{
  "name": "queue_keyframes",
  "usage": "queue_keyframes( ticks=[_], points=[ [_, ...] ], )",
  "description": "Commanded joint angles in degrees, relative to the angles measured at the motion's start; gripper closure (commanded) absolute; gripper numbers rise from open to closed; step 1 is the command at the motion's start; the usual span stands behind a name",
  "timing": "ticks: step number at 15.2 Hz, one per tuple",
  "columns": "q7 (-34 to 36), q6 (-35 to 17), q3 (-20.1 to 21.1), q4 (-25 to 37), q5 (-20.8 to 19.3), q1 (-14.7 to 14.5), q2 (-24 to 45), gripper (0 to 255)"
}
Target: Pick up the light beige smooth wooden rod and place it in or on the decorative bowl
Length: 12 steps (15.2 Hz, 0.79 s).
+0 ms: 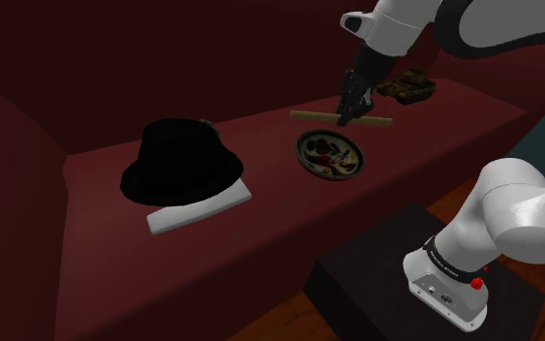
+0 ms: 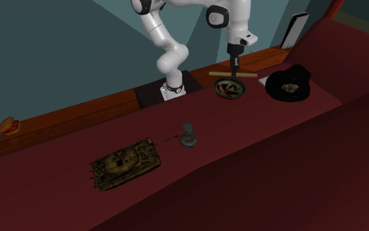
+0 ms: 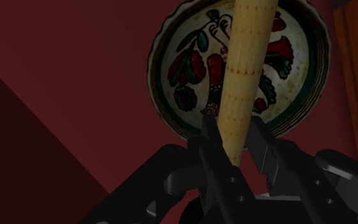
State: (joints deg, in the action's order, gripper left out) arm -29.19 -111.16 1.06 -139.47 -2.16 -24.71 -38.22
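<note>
On the dark red cushioned surface, a round painted bowl with a dark rim sits near the robot's dark box stand. Right above the bowl, the all-black gripper clasps a slim pale beige rod, which lies level across it. Just beside the bowl, on the side away from the stand, rests a black brimmed hat. Well apart from the bowl, towards the camera, stands a small grey figurine. Farther from the bowl again lies an olive camouflage toy tank.

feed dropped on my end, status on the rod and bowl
Jaws shut on rod. Rod held level over bowl, not in it yet. Nothing between them.
</note>
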Motion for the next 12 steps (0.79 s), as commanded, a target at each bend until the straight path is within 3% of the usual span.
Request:
queue_keyframes(
  ticks=[1,12],
  points=[
    [1.0,-1.1,0.8,-0.2,0.3,-0.3,0.9,255],
    [1.4,-9.9,0.9,-8.1,0.2,-0.3,1.8,255]
  ],
)
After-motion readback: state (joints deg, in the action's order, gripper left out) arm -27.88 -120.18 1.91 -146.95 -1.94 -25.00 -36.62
